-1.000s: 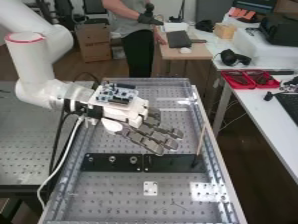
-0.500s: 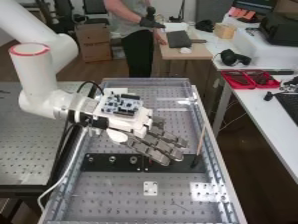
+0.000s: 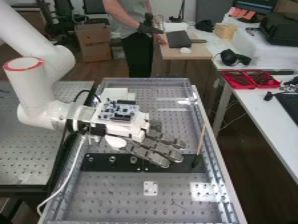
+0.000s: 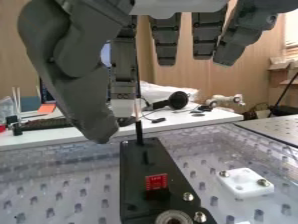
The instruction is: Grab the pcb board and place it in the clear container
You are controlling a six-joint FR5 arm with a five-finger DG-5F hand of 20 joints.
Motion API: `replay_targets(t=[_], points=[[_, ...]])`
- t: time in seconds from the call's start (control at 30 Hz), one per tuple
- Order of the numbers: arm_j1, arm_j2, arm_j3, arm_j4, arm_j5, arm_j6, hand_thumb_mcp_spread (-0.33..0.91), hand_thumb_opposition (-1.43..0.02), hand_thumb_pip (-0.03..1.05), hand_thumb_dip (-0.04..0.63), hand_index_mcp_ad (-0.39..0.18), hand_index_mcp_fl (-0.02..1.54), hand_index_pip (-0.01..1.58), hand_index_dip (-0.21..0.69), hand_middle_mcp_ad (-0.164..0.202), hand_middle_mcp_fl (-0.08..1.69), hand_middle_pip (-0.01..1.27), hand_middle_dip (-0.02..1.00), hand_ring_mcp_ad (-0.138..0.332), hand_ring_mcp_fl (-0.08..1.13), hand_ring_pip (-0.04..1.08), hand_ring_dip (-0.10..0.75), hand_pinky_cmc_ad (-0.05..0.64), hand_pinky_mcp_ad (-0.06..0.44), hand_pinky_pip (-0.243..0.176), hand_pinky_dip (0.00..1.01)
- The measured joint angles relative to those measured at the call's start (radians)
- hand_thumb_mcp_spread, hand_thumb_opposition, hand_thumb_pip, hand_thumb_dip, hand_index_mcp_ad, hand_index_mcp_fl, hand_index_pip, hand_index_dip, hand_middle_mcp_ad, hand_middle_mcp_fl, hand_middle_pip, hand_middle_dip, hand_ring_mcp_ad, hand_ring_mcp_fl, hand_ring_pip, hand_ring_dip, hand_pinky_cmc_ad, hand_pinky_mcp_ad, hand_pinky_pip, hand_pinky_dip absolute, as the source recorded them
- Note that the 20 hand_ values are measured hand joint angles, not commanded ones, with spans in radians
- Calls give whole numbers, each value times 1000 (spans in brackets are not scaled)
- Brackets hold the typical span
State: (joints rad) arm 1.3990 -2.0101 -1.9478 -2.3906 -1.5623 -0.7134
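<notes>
The hand point(image 3: 154, 149) is over the middle of the bench in the high view, just above the black fixture plate point(image 3: 171, 163), its fingers extended with nothing visible held. In the wrist view, the hand point(image 4: 123, 65) has its thumb and fingers hanging above the plate. A small red board point(image 4: 156, 182) stands in a slot of the black plate point(image 4: 148, 161), below the fingertips and apart from them. Clear plastic point(image 3: 149, 81) edges the bench's far end; whether it is a container, I cannot tell.
A thin upright stick point(image 3: 201, 139) rises from the plate's right end. A white block with two screws point(image 4: 245, 184) is fixed beside the plate. Another white piece point(image 3: 120, 93) lies behind the hand. A blue circuit board point(image 3: 118, 110) is mounted on the hand's back.
The arm has lowered, and the hand has shifted toward the bench's near end. Its fingers remain extended. More of the white piece behind the hand shows now.
</notes>
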Motion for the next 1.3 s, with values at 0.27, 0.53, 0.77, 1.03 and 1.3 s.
replay_targets(t=[0.27, 0.53, 0.77, 1.03, 1.3], points=[[-6, -26, -26, 65, 29, 3, 429, -860, 710, 253, -122, 5, 1552, 154, 122, 42, 140, 127, 222, 0, 87, -14, 246, 180, -105, 316], [-10, -53, -27, 91, 46, 5, 429, -864, 723, 251, -122, 5, 1548, 147, 126, 42, 143, 140, 222, 0, 89, -14, 246, 180, -105, 318], [-16, -72, -11, 85, 48, 10, 429, -860, 724, 251, -122, 5, 1550, 138, 122, 40, 140, 140, 222, 0, 89, -12, 246, 180, -105, 332], [-16, -90, -15, 125, 48, 16, 429, -860, 724, 253, -122, 5, 1550, 124, 122, 44, 143, 140, 222, 2, 89, -12, 246, 180, -105, 330], [-18, -103, -28, 173, 49, 22, 429, -860, 721, 251, -122, 5, 1552, 112, 126, 68, 140, 143, 222, 2, 86, -3, 246, 180, -105, 351]])
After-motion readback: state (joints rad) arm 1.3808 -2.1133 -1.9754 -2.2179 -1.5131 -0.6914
